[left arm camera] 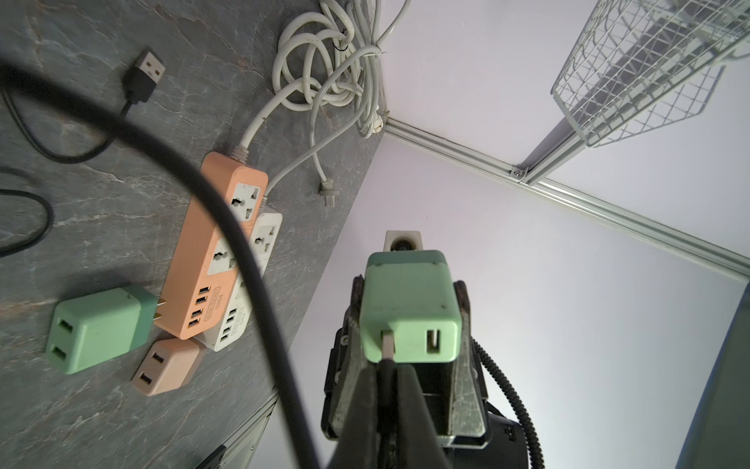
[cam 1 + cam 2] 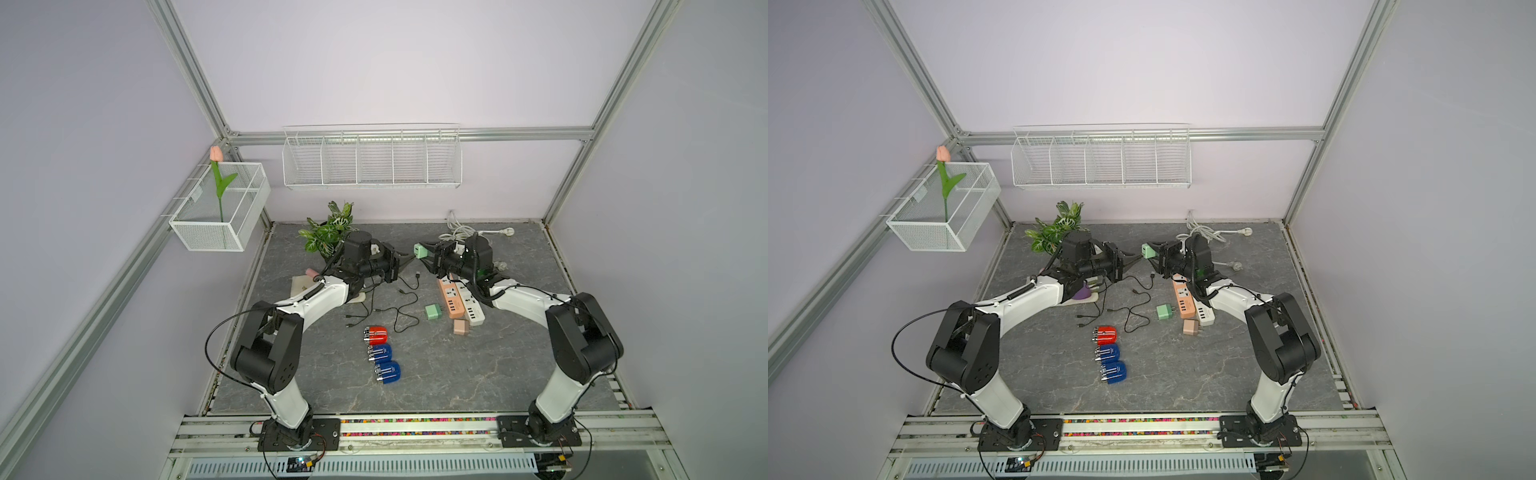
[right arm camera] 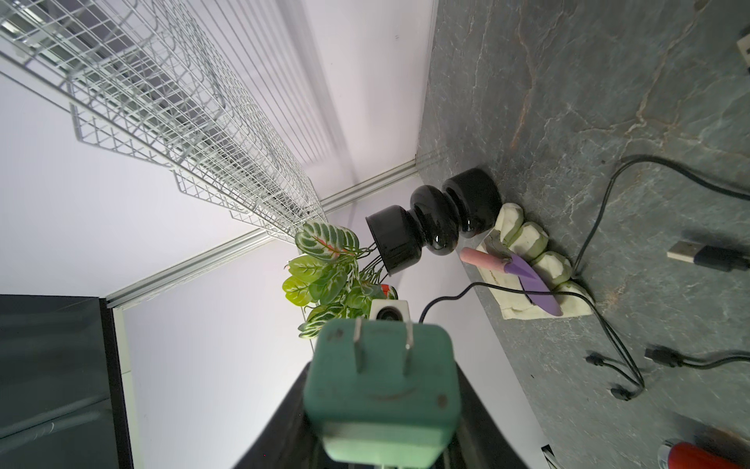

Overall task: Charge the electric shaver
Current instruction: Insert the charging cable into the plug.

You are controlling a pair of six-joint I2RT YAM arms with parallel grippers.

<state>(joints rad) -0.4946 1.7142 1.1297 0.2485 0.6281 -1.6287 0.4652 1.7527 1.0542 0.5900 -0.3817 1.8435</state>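
Left wrist view: I see my left gripper [image 1: 385, 379] pinched shut on a black cable plug [image 1: 387, 348]. Its metal tip is at one port of the green charger [image 1: 410, 308]; how deep, I cannot tell.
Right gripper [image 2: 424, 254]: clamped on that charger, raised over the table [image 2: 519, 365] at 12 o'clock of its centre.
Shavers: red shaver [image 2: 376, 333], blue shaver [image 2: 381, 352] and second blue shaver [image 2: 387, 371] lie in a row toward 7 o'clock, well apart from both grippers.
Orange power strip [image 2: 451, 302]: near 3 o'clock.
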